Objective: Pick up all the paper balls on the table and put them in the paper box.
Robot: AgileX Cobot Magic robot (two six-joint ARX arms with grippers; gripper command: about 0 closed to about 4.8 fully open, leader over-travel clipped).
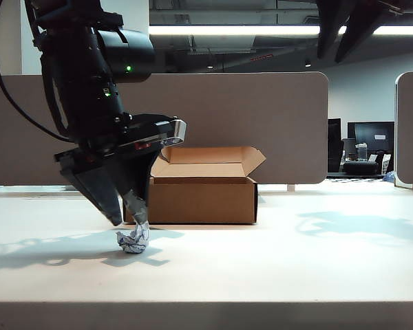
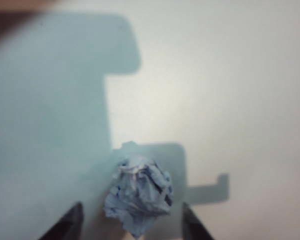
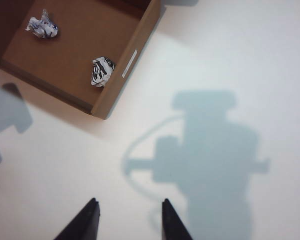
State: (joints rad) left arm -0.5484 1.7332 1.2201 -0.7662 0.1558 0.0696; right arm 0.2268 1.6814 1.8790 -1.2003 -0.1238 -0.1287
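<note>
One paper ball (image 2: pixel 138 196) between left fingers (image 2: pixel 72 223)

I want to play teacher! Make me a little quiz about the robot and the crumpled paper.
1. True or false: the left hand has its fingers spread on either side of a paper ball lying on the table.
2. How many paper balls already lie inside the paper box?
3. Pick one: the right hand is (a) squeezing a ball, (b) open above bare table beside the box, (c) inside the box.

Key:
1. True.
2. Two: one and another.
3. b.
</note>
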